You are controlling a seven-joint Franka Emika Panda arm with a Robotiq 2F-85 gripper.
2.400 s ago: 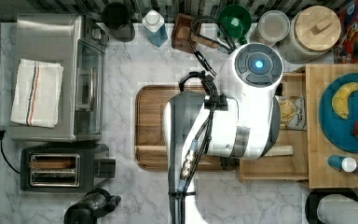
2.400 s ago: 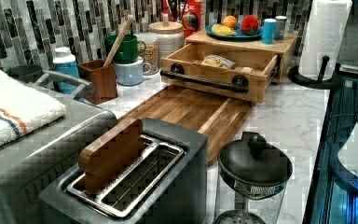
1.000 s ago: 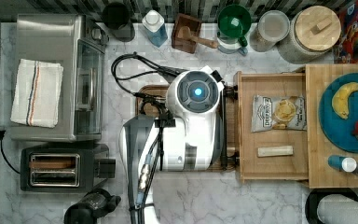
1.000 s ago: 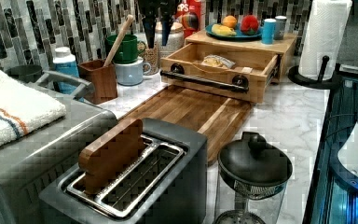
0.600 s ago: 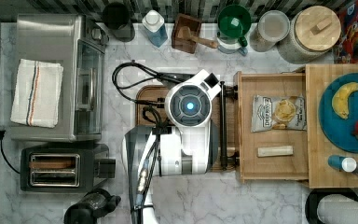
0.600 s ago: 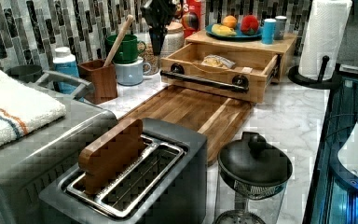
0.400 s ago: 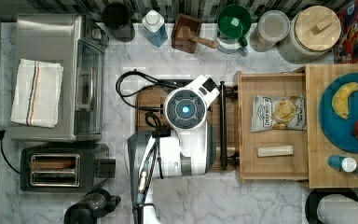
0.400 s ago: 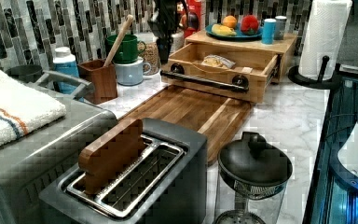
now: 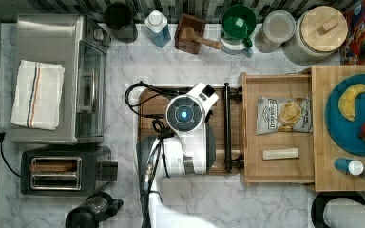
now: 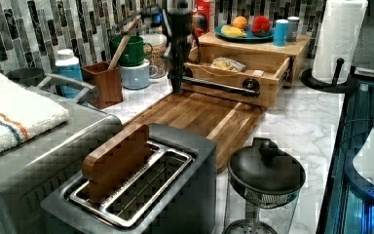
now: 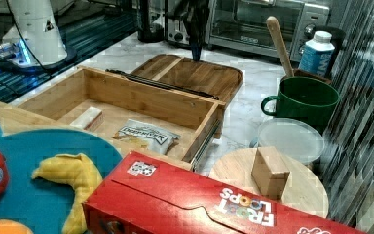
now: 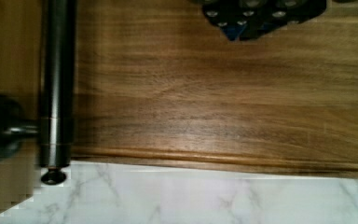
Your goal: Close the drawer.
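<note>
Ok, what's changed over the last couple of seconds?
The arm swung off the drawer toward the top view's left and came down over the tray, its gripper now just in front of the handle. Nothing was grasped or released. The drawer is still open, with the chip bag and bar inside unmoved.

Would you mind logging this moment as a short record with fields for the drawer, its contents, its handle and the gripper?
drawer: open, pulled out from under the butcher-block top
contents: chip bag, pale stick-shaped item
handle: black bar across the drawer front, over the wooden tray
gripper: low above the tray, beside the handle's end, not touching it
</note>
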